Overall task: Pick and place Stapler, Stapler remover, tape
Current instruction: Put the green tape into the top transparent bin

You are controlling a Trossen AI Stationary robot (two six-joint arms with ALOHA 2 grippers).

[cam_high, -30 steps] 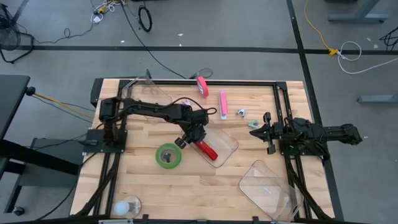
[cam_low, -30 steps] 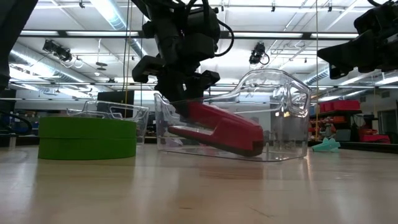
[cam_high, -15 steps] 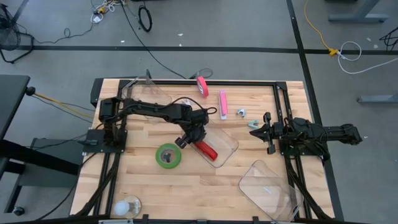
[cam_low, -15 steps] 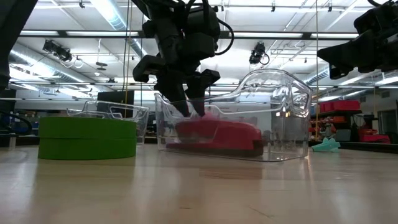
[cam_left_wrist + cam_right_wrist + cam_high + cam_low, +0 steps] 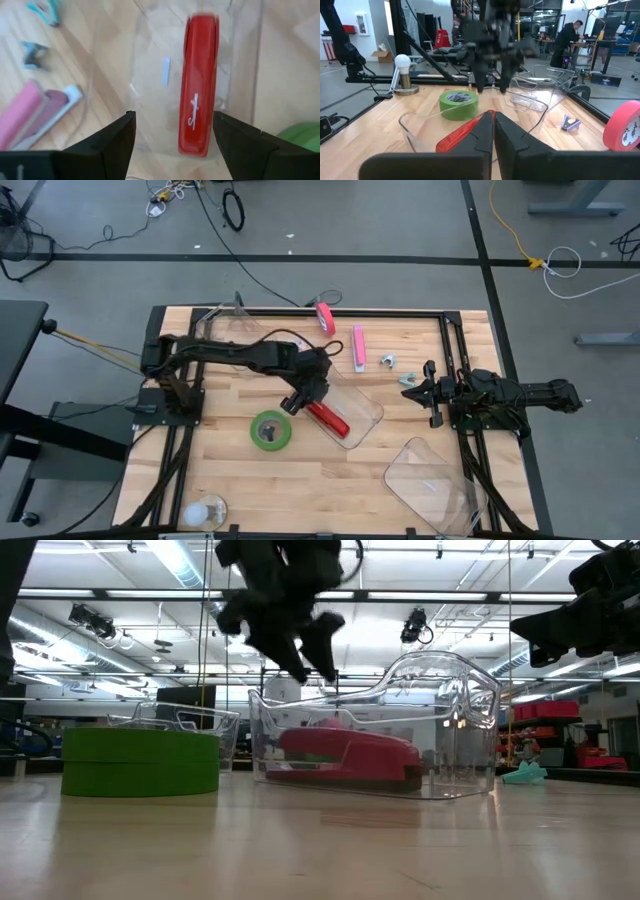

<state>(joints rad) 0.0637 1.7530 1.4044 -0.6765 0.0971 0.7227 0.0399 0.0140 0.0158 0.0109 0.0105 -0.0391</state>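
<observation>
Red plastic catches the eye: the stapler (image 5: pixel 199 85) lies flat inside the clear container (image 5: pixel 352 408), directly below the left gripper (image 5: pixel 300 648), whose jaws stand spread wide and empty above it. Its long axis runs along the container's length, in line with the gap between those jaws (which end is the nose I can't tell). One risk: a finger catching the thin container wall could drag or tip it. The right gripper (image 5: pixel 432 393) waits well apart, jaws pressed together.

Bright overhead strip lights; left wrist view blurred
</observation>
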